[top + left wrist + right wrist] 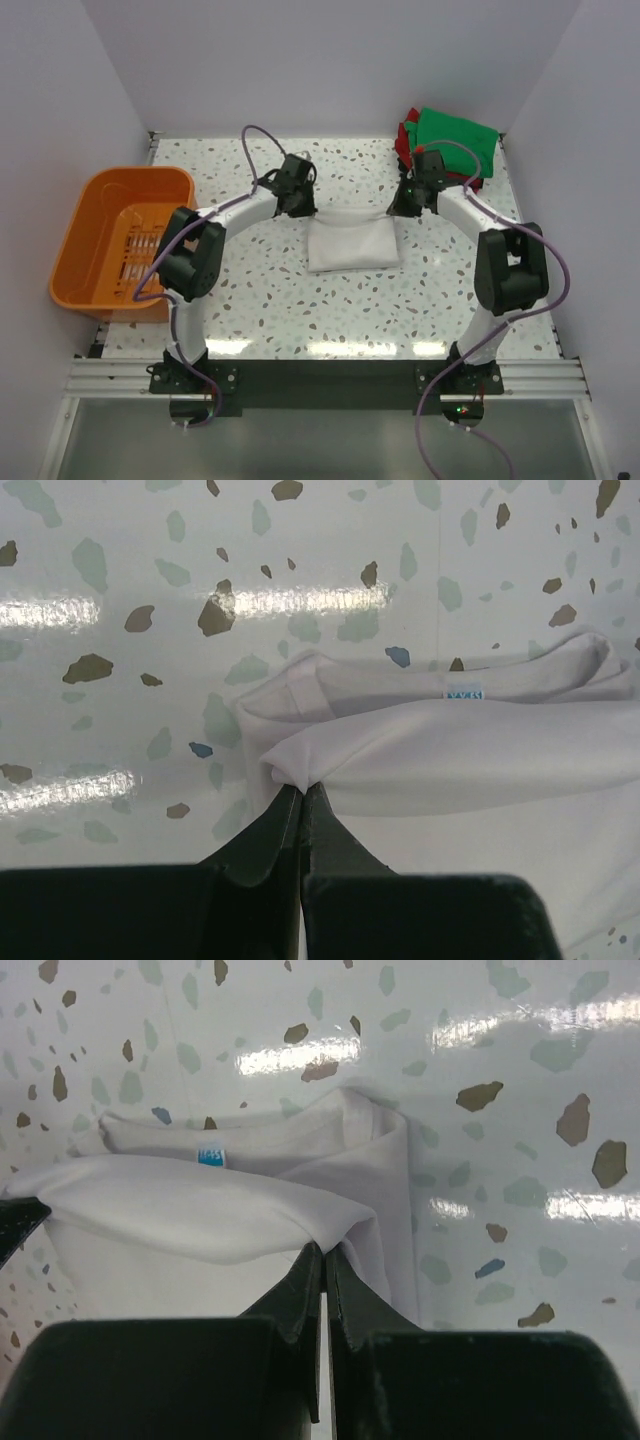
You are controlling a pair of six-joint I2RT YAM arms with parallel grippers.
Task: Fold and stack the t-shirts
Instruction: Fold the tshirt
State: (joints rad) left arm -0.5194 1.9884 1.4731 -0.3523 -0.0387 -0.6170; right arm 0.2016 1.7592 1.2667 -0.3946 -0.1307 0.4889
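Left hand (301, 792) and right hand (325, 1250) are clenched on the off-white cloth t-shirt (352, 243) mid-fold; a matched carry-over is judged needed.

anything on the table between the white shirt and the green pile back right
No loose thing shows there. Only the right gripper, shut on the white t-shirt at its corner, stands between it and the green and red pile.

An orange plastic basket (88, 232) sits at the left edge of the speckled table (330, 312).
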